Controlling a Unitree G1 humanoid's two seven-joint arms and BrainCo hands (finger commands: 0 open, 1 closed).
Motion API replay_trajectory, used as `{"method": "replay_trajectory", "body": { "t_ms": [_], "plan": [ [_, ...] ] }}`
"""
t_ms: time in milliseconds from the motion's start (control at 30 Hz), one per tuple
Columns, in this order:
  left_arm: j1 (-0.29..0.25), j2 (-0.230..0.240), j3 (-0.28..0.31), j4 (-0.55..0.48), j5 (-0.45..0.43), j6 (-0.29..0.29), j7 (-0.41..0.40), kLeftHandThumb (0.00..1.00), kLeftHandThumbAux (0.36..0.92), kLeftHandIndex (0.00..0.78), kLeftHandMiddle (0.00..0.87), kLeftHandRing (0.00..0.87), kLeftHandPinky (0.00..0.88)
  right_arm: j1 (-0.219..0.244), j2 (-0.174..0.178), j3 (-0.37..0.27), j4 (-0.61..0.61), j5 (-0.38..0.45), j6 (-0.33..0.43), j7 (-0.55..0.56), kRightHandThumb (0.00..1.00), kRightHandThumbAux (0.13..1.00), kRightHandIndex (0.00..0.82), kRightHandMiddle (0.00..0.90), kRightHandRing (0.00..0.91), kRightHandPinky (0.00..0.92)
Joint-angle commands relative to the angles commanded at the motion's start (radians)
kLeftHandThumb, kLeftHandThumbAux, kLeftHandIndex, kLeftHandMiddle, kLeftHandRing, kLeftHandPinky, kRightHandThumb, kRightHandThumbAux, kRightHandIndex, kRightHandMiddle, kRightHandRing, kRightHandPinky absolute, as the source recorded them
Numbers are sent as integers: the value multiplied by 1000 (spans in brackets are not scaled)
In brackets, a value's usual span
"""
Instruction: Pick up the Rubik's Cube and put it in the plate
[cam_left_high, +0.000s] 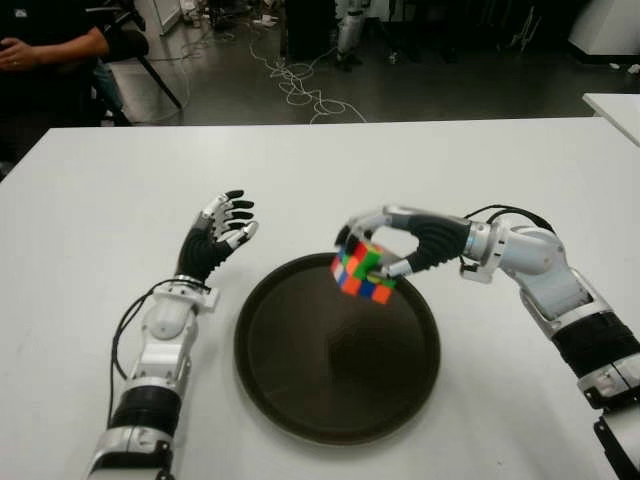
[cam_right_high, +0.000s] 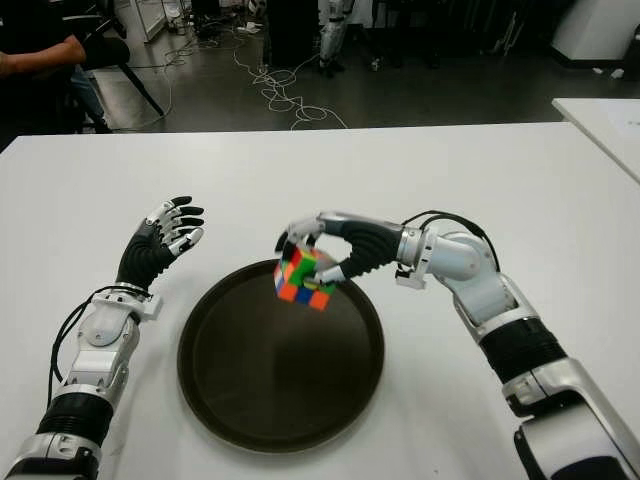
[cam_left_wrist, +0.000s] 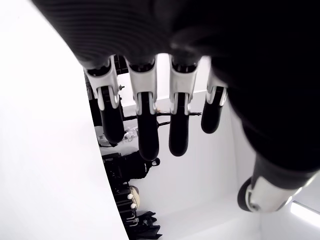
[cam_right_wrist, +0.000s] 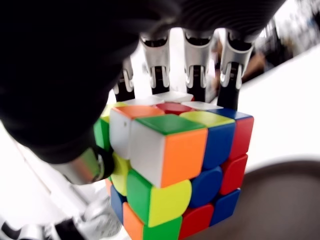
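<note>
The Rubik's Cube (cam_left_high: 362, 273), with many-coloured stickers, hangs tilted in my right hand (cam_left_high: 375, 248), just above the far rim of the plate. Fingers arch over its top and the thumb presses on its near right side. In the right wrist view the cube (cam_right_wrist: 175, 170) fills the picture, with several fingers (cam_right_wrist: 196, 75) behind its far face. The dark round plate (cam_left_high: 300, 400) lies on the white table at the centre front. My left hand (cam_left_high: 225, 222) is raised to the left of the plate, fingers spread and holding nothing; the left wrist view shows its straight fingers (cam_left_wrist: 147, 125).
The white table (cam_left_high: 120, 190) stretches wide to the left and behind the plate. A seated person's arm (cam_left_high: 50, 45) shows at the far left beyond the table. Cables (cam_left_high: 300, 80) lie on the floor behind. Another white table corner (cam_left_high: 615, 105) stands at the right.
</note>
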Motion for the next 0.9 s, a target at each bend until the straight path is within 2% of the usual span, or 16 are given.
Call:
{"method": "replay_trajectory", "body": {
  "t_ms": [267,733,900],
  "plan": [
    [-1,-3,3,0,-9,2,-7,79,648,185,268,263,254,17,42,-24,2,-6,3,26,700,726,434,723,736,729],
    [4,-6,0,-13,-10,5,-7,71,656,189,277,278,277,38,72,-43,-17,-49,24,25,700,726,434,722,735,725],
    [3,-3,-1,-16,-5,15,-2,83,646,188,273,274,276,49,78,-54,-26,-96,17,-23,699,725,433,696,709,696]
  ]
}}
